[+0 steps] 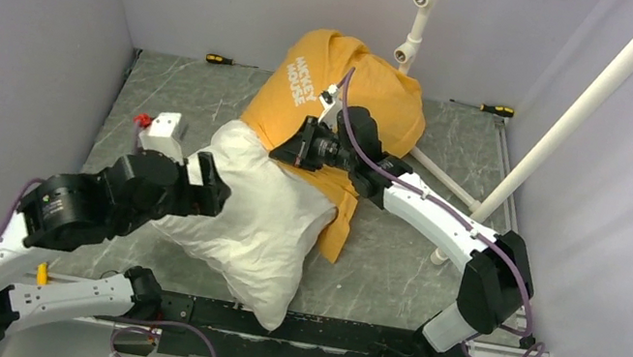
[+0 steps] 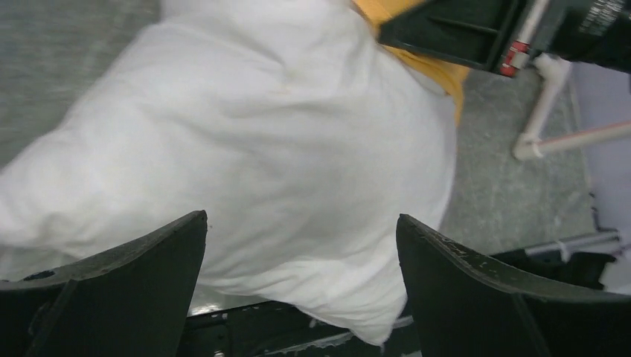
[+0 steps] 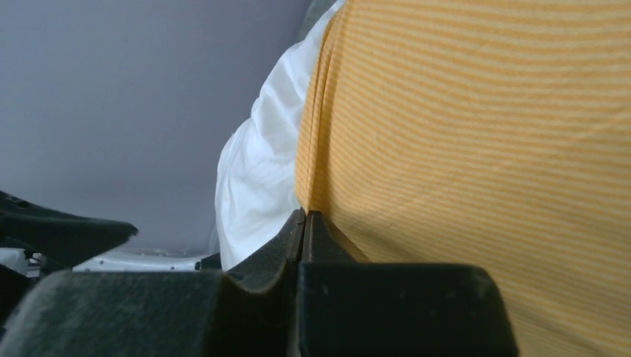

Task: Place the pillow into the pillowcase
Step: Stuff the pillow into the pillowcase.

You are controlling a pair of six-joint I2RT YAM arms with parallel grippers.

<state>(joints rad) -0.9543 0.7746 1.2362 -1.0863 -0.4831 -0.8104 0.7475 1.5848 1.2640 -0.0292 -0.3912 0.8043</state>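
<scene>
The white pillow [image 1: 258,217] lies at the table's middle. Its far end is tucked into the mouth of the orange-yellow pillowcase [image 1: 347,95], which bunches up behind it. My left gripper [image 1: 215,186] is open at the pillow's left side. In the left wrist view its jaws [image 2: 301,223] stand wide apart with the pillow [image 2: 260,134] just beyond them and a strip of pillowcase [image 2: 435,67] at top right. My right gripper [image 1: 294,150] is shut on the pillowcase's open edge. In the right wrist view its tips [image 3: 305,217] pinch the orange hem [image 3: 476,134] beside the pillow [image 3: 257,178].
Two screwdrivers [image 1: 219,58] [image 1: 498,109] lie along the back wall. A white pipe frame [image 1: 592,99] rises at the right and back. A small white box with a red part [image 1: 162,128] sits left of the pillow. A black rail [image 1: 344,336] runs along the near edge.
</scene>
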